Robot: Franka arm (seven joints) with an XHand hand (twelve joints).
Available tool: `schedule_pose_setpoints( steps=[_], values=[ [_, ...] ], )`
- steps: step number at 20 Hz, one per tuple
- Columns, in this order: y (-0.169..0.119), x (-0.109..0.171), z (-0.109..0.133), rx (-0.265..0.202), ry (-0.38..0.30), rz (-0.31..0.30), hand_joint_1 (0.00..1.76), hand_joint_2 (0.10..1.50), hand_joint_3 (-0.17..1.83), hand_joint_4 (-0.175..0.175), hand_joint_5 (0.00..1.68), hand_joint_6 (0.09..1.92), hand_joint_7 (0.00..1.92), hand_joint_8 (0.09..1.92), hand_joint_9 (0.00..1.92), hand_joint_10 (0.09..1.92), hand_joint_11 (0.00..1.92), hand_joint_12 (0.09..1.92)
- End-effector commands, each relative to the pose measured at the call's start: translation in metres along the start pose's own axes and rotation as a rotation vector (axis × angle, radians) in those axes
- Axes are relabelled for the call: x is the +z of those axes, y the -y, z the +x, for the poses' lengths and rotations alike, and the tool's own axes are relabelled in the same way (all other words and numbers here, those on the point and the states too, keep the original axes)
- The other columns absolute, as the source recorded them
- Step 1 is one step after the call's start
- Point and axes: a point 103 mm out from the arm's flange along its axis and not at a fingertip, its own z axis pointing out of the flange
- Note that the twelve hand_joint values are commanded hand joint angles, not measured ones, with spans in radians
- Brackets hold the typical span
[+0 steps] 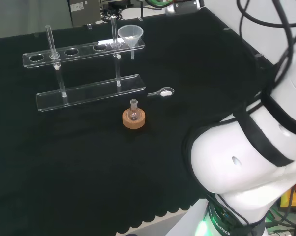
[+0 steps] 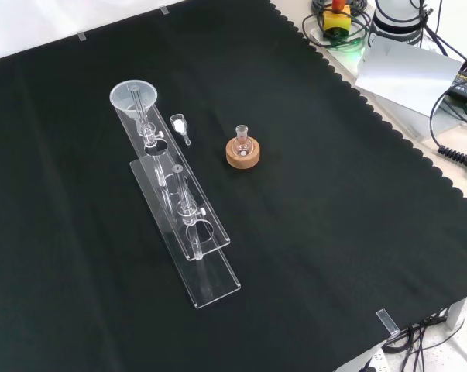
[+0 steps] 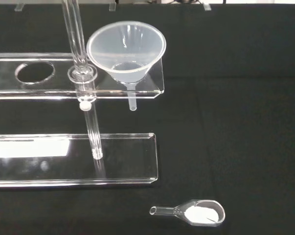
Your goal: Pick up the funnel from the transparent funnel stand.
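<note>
Fingers' state cannot be told; the funnel sits in the unlabelled transparent stand, untouched.

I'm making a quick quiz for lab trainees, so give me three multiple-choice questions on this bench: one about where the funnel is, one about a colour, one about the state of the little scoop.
1. Where does the funnel sit?
A. In the end hole of the transparent funnel stand's upper shelf
B. On the cloth beside the flask
C. On the stand's base plate

2. What colour is the ring stand under the small round flask?
A. Red
B. Cork brown
C. Blue

3. What state is the small clear scoop in?
A. Standing upright in the stand
B. Lying on the cloth, empty
C. Lying on the cloth with white powder in its bowl

Answers: 1 A, the wrist view shows its spout passing down through the shelf's end hole. 2 B, head and front views show a tan cork ring. 3 C, the wrist view shows it flat on the black cloth with white powder inside.
</note>
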Motion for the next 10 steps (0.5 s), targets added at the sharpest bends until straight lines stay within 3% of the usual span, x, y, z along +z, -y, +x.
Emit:
schedule_pose_setpoints(
  steps=[1,10],
  values=[
    [-0.056,0.018,0.009,-0.013,0.066,0.04,0.13,1.2,0.31,-0.023,0.29,0.09,0.06,0.5,0.2,0.65,0.0,1.35],
    [-0.083,0.045,0.026,-0.047,0.099,0.104,0.28,1.09,0.26,-0.018,0.27,0.09,0.08,0.55,0.17,0.67,0.0,1.35]
  ],
)
